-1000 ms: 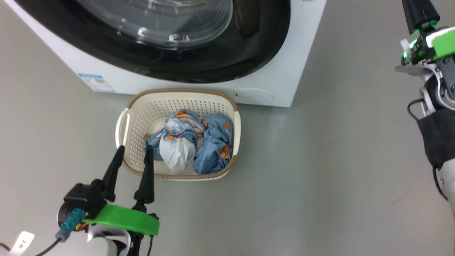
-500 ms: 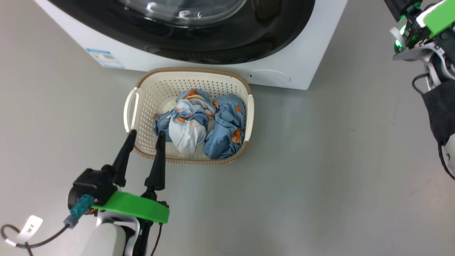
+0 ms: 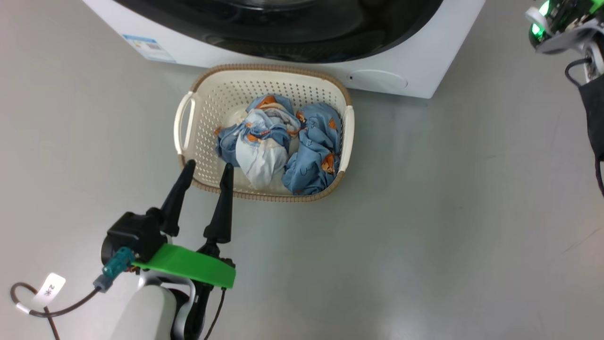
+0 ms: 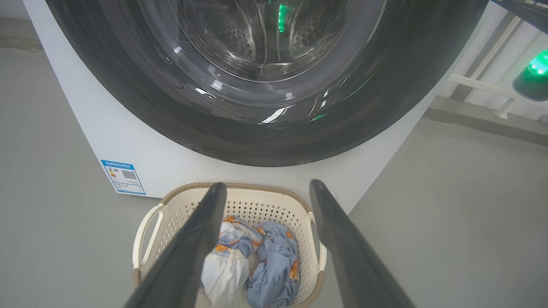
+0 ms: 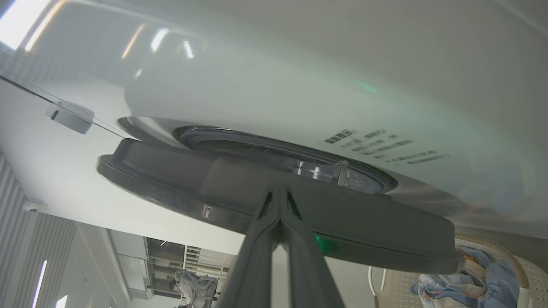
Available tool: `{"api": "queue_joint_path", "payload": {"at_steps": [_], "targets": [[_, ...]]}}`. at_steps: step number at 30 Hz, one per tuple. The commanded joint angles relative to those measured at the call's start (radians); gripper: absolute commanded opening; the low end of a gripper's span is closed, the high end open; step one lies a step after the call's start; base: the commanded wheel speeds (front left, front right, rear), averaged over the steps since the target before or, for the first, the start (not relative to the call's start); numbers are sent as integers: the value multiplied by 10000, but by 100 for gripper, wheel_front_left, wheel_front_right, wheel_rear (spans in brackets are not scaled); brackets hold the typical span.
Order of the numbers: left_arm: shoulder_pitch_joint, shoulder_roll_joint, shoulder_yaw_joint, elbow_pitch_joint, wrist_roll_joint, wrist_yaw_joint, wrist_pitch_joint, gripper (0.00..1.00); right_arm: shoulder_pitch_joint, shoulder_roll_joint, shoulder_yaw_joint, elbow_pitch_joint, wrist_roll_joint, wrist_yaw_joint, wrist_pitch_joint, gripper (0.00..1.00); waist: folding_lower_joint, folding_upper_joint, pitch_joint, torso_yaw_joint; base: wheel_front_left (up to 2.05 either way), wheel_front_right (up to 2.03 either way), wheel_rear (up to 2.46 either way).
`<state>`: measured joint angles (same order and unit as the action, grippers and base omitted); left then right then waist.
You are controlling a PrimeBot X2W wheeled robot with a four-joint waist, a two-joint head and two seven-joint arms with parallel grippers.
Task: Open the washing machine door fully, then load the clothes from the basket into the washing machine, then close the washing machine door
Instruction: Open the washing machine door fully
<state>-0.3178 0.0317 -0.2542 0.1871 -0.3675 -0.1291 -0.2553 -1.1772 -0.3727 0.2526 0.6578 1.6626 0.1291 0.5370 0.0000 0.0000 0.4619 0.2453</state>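
Observation:
The white washing machine (image 3: 415, 56) stands at the top, its door (image 3: 330, 38) showing a glossy black rim. Seen edge-on, the door (image 5: 171, 179) stands slightly off the machine front, with the grey gasket behind it. My right gripper (image 5: 280, 192) is shut, its tips against the door's rim. The cream basket (image 3: 273, 71) sits on the floor before the machine and holds the light-blue clothes (image 3: 306, 160). My left gripper (image 3: 208, 165) is open and empty over the basket's near left corner. Between its fingers lie the clothes (image 4: 274, 265), under the door glass (image 4: 257, 51).
Grey floor (image 3: 448, 212) spreads wide to the right of the basket and in front of it. A blue label (image 3: 148, 47) is stuck low on the machine's left. A cable with a white tag (image 3: 49, 290) hangs by my left forearm.
The head camera has moved, so the whole picture has slid right and up. The left gripper keeps its place by the basket. The right gripper's fingers have left the top edge.

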Motion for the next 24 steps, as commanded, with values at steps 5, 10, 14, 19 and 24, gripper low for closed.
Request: {"api": "queue_joint_path", "payload": {"at_steps": [5, 10, 14, 19, 24], "targets": [[-347, 185, 172, -255, -158, -16, -65, 100, -513, 152, 36, -36, -323, 16, 199, 0, 0, 0, 355, 216, 0, 0, 0], [-477, 185, 93, -330, -268, -16, -65, 100, -819, 212, 87, 93, -487, 16, 307, 0, 0, 0, 595, 307, 0, 0, 0], [-587, 185, 50, -365, -341, -2, -65, 100, -1015, 272, 135, 107, -591, 16, 389, 0, 0, 0, 753, 370, 0, 0, 0], [-662, 185, 27, -340, -420, 28, -65, 100, -1020, 401, 234, 58, -627, 16, 649, 0, 0, 0, 766, 402, 0, 0, 0], [-611, 185, 55, -278, -419, 32, -65, 100, -658, 516, 309, -141, -660, 16, 735, 0, 0, 0, 549, 344, 0, 0, 0]]}}
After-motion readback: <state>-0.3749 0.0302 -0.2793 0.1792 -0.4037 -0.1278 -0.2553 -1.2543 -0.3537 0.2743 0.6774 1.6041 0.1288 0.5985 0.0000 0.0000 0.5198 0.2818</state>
